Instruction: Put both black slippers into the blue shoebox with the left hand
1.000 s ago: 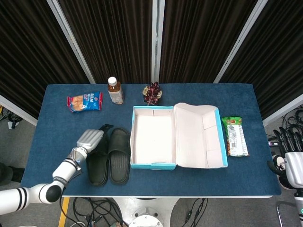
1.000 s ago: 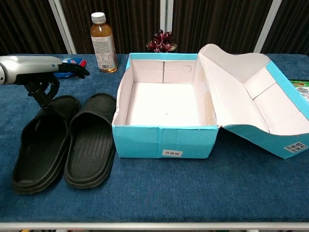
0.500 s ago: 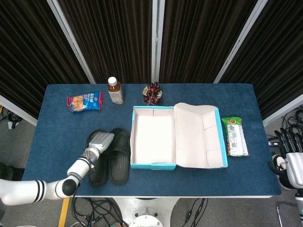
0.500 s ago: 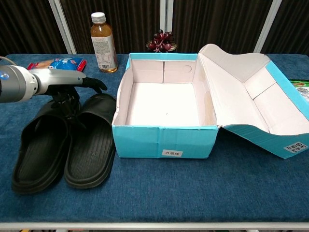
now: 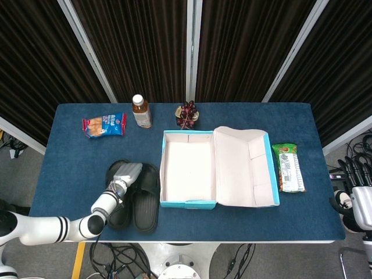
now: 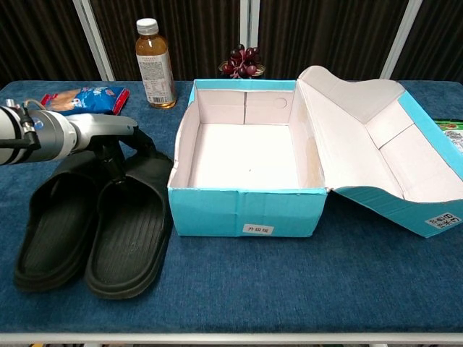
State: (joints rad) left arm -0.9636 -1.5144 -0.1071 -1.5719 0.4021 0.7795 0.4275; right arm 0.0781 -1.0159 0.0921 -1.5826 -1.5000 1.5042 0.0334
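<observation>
Head view: left hand [image 5: 125, 176] sits over the black slippers [image 5: 135, 195], just left of the blue shoebox [image 5: 216, 168]. Chest view: fingers curl under one strap, grip w/ unclear closure. Get one strap before you lift; right hand [image 5: 359, 203] idle, state unclear.

left robot hand [image 6: 108, 141] covering slipper straps [image 6: 141, 163], grip unclear, right robot hand [image 5: 359, 200] edge-cropped

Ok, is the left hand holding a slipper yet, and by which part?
It cannot be told for sure. The left hand is down over the strap end of the slipper nearer the box, fingers at its strap, but no closed hold shows. The slipper lies on the table.
</observation>
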